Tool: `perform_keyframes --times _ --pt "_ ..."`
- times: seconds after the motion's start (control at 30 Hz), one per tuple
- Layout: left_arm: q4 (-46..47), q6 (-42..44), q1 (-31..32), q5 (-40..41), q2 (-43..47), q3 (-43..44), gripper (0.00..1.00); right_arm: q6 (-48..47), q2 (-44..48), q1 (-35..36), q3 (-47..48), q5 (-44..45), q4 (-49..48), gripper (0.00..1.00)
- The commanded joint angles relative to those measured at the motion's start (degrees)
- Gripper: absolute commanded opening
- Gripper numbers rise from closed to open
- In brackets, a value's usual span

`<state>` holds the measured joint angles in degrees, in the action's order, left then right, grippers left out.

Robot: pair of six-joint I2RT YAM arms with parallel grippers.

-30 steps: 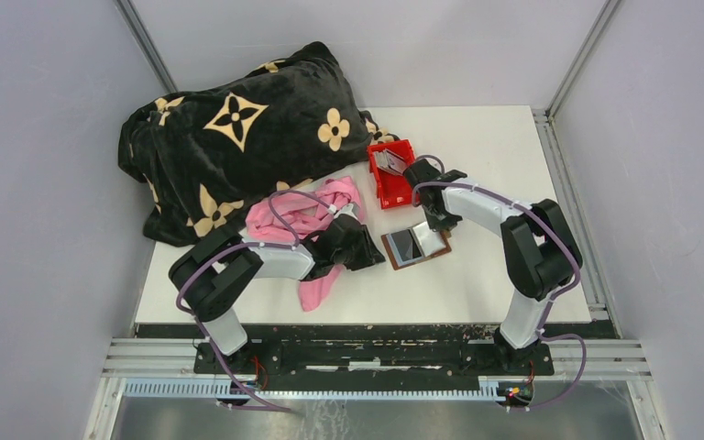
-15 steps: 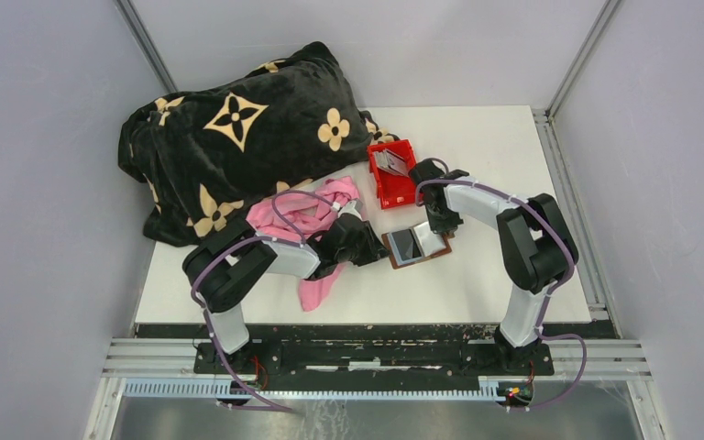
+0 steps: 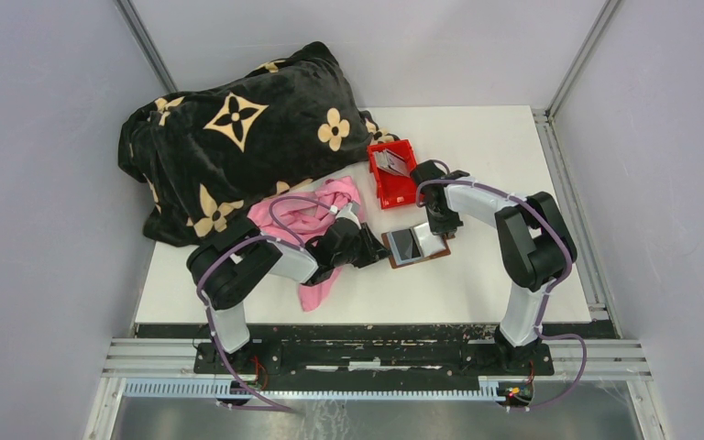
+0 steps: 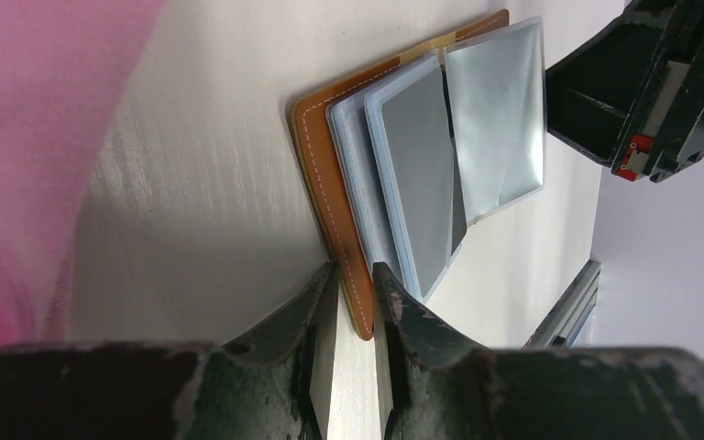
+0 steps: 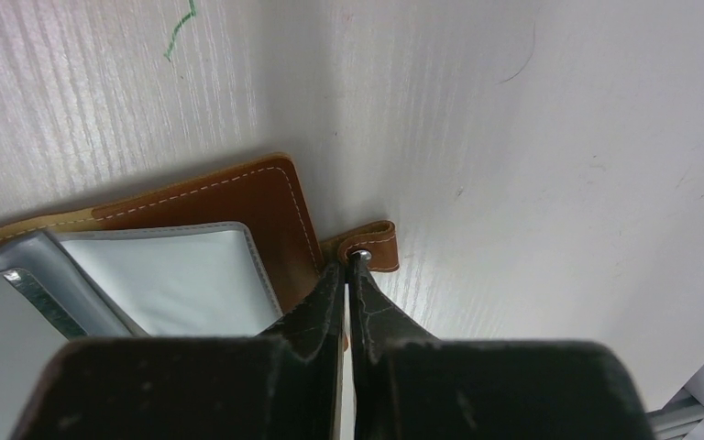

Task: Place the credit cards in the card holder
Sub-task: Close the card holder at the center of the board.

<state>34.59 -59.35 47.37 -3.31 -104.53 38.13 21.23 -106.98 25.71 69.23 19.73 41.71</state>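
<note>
Just off the centre of the table (image 3: 495, 147), toward 4 o'clock, the holder (image 4: 316, 156) lies open and flat, its brown leather down and its pale clear pockets (image 4: 500, 110) up. One pocket shows what looks like a grey card (image 4: 412, 165). More cards (image 3: 390, 161) sit in the red bin (image 3: 385, 194), which stands near the holder at its 11 o'clock.

At the holder's 9 o'clock edge, the left gripper (image 4: 353, 275) comes in low. In the left wrist view the two fingers (image 4: 321, 302) stand a little apart with the stitched brown border and a corner of the holder running between them. Whether they press on the leather or only flank it, I cannot tell.

At the holder's 2 o'clock edge is the right gripper (image 5: 348, 266). In the right wrist view its fingers are drawn almost together, and the small brown tab (image 5: 378, 246) with its metal snap sits pinched at their tips. The tab sticks out from the middle of the holder's short edge onto the bare table.

A pink cloth (image 3: 302, 218) lies at the holder's 9 o'clock, partly under the left arm. A black blanket (image 3: 238, 128) with gold flowers fills the table's 10 o'clock corner.
</note>
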Motion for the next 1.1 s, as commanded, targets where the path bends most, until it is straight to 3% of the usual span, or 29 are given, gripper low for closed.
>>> perform_keyframes --times 0.0,0.3,1.07 --pt "-2.0 0.1 0.1 0.6 1.0 -1.6 0.29 1.7 -0.9 -0.1 -1.2 -2.6 -0.4 0.05" --pt "-1.6 0.7 0.2 1.6 4.8 -0.4 0.29 1.8 -0.4 0.2 -1.8 -4.3 -0.5 0.04" --pt "-4.6 3.2 1.0 1.3 -0.7 3.9 0.33 2.6 0.3 1.1 -1.9 -6.8 0.2 0.03"
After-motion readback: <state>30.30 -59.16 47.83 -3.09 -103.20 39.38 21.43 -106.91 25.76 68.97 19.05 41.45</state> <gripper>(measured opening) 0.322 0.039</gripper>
